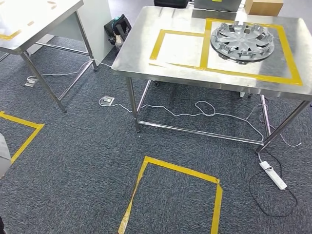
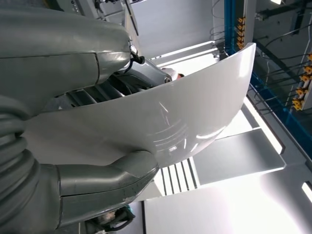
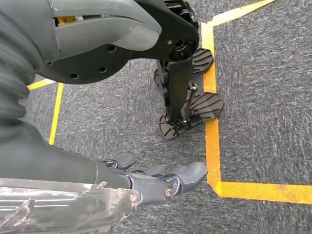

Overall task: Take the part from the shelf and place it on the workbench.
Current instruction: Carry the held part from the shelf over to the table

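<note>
My left hand point(image 2: 95, 183) grips a white, glossy, curved panel point(image 2: 191, 112), thumb on one face and fingers on the other; the panel's far end juts out past the hand. The steel workbench point(image 1: 140, 53) stands ahead in the head view, marked with two yellow taped rectangles. A silver wheel cover point(image 1: 243, 40) lies in the larger, right rectangle; the smaller rectangle point(image 1: 180, 48) lies to its left. My right hand point(image 3: 92, 170) hangs over the grey carpet with its fingers point(image 3: 176, 178) stretched out and nothing in them.
A second steel table point(image 1: 36, 24) stands at the left. A yellow taped square point(image 1: 176, 195) marks the carpet before the workbench. White cables and a power strip point(image 1: 273, 174) lie under and beside it. A dark bag point(image 1: 117, 27) sits between the tables.
</note>
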Controlling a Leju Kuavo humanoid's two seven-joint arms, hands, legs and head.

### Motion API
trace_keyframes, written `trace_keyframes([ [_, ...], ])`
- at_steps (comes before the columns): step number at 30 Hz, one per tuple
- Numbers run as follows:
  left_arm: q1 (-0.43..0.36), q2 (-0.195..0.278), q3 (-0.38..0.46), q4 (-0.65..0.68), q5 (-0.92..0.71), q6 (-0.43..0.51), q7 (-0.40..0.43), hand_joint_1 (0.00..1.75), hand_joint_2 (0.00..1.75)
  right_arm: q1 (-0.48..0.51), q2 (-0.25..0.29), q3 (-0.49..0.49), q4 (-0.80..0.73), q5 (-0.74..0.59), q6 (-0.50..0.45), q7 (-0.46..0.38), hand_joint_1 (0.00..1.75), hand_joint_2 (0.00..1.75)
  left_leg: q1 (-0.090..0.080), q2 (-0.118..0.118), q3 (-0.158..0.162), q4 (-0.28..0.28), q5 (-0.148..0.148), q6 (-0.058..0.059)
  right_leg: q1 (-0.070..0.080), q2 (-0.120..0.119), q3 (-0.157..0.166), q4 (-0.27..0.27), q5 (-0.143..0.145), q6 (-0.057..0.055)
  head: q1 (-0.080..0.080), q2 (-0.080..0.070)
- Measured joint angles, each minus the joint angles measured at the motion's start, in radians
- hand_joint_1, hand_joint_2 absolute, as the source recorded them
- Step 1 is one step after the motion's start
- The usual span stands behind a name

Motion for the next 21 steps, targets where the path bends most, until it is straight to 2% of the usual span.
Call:
trace_keyframes([
  [4, 0.000, 0.000, 0.000, 0.000, -0.001, 0.002, -0.002, 1.75, 1.75, 0.000, 0.000, 0.000, 0.000, 0.000, -0.001, -0.004, 0.00, 1.75, -0.002, 0.002, 0.002, -0.002, -0.001, 0.013, -0.004, 0.000, -0.002, -0.005, -0.002, 0.013, 0.000, 0.000],
  [6, 0.000, 0.000, 0.000, 0.000, -0.001, 0.002, -0.003, 1.75, 1.75, 0.000, 0.000, 0.000, 0.000, 0.001, -0.001, -0.005, 0.00, 1.75, 0.004, 0.007, 0.010, -0.014, 0.004, 0.020, -0.002, -0.017, -0.014, 0.022, -0.023, 0.021, 0.002, 0.000],
  [7, 0.000, 0.000, 0.000, 0.000, -0.001, 0.002, -0.003, 1.75, 1.75, -0.001, 0.000, 0.000, 0.000, 0.001, -0.001, -0.005, 0.00, 1.75, 0.007, 0.011, 0.013, -0.019, 0.005, 0.023, -0.002, -0.030, -0.032, 0.064, -0.051, 0.025, 0.005, 0.000],
  [9, 0.001, -0.001, -0.001, 0.000, -0.001, 0.002, -0.003, 1.75, 1.75, -0.002, 0.000, 0.000, 0.000, 0.001, -0.001, -0.005, 0.00, 1.75, 0.007, 0.022, 0.014, -0.019, 0.003, 0.027, -0.005, -0.048, -0.097, 0.196, -0.119, 0.032, 0.008, 0.000],
  [10, 0.002, -0.001, -0.001, 0.000, -0.001, 0.002, -0.003, 1.75, 1.75, -0.002, 0.000, 0.001, 0.000, 0.001, -0.001, -0.005, 0.00, 1.75, 0.008, 0.028, 0.014, -0.019, 0.002, 0.026, -0.007, -0.051, -0.125, 0.251, -0.139, 0.036, 0.008, 0.000],
  [11, 0.002, -0.001, -0.002, 0.001, -0.001, 0.002, -0.003, 1.75, 1.75, -0.001, 0.000, 0.001, 0.000, 0.001, -0.001, -0.005, 0.00, 1.75, 0.009, 0.033, 0.015, -0.018, 0.001, 0.024, -0.008, -0.053, -0.139, 0.275, -0.139, 0.040, 0.008, 0.000],
  [12, 0.002, -0.001, -0.004, 0.001, -0.001, 0.002, -0.003, 1.75, 1.75, -0.001, 0.000, 0.001, 0.000, 0.001, 0.000, -0.005, 0.00, 1.75, 0.011, 0.038, 0.016, -0.018, -0.001, 0.021, -0.010, -0.054, -0.131, 0.258, -0.119, 0.044, 0.008, 0.000],
  [14, 0.001, -0.001, -0.006, 0.002, -0.001, 0.003, -0.003, 1.75, 1.75, -0.001, 0.001, 0.001, 0.000, 0.001, 0.001, -0.004, 0.00, 1.75, 0.016, 0.048, 0.020, -0.013, -0.006, 0.011, -0.015, -0.068, -0.068, 0.129, -0.049, 0.051, 0.008, 0.000],
  [15, 0.001, -0.001, -0.007, 0.002, -0.001, 0.005, -0.004, 1.75, 1.75, -0.002, 0.003, 0.001, 0.000, 0.001, 0.003, -0.004, 0.00, 1.75, 0.016, 0.052, 0.021, -0.008, -0.011, 0.003, -0.017, -0.075, -0.038, 0.066, -0.022, 0.051, 0.010, 0.000],
  [16, 0.001, -0.001, -0.007, 0.002, -0.001, 0.006, -0.005, 1.75, 1.75, -0.002, 0.004, 0.001, 0.000, 0.001, 0.005, -0.003, 0.00, 1.75, 0.014, 0.056, 0.021, -0.004, -0.014, -0.005, -0.017, -0.079, -0.016, 0.025, -0.006, 0.046, 0.008, 0.000],
  [17, 0.001, -0.001, -0.008, 0.003, -0.001, 0.007, -0.006, 1.75, 1.75, -0.003, 0.006, 0.001, 0.000, 0.001, 0.006, -0.003, 0.00, 1.75, 0.012, 0.060, 0.021, -0.001, -0.015, -0.012, -0.017, -0.081, -0.008, 0.009, 0.000, 0.038, 0.007, 0.000],
  [20, 0.000, -0.001, -0.012, 0.003, 0.000, 0.010, -0.009, 1.75, 1.75, -0.003, 0.007, 0.001, 0.000, 0.000, 0.005, -0.003, 0.00, 1.75, 0.016, 0.069, 0.020, 0.003, -0.019, -0.027, -0.014, -0.067, -0.014, 0.016, 0.004, 0.011, 0.002, 0.000],
  [21, 0.000, -0.001, -0.013, 0.003, 0.000, 0.011, -0.009, 1.75, 1.75, -0.002, 0.007, 0.001, 0.000, -0.001, 0.004, -0.002, 0.00, 1.75, 0.017, 0.071, 0.013, 0.020, -0.032, -0.031, -0.014, -0.064, -0.015, 0.015, 0.006, 0.003, 0.001, 0.000],
])
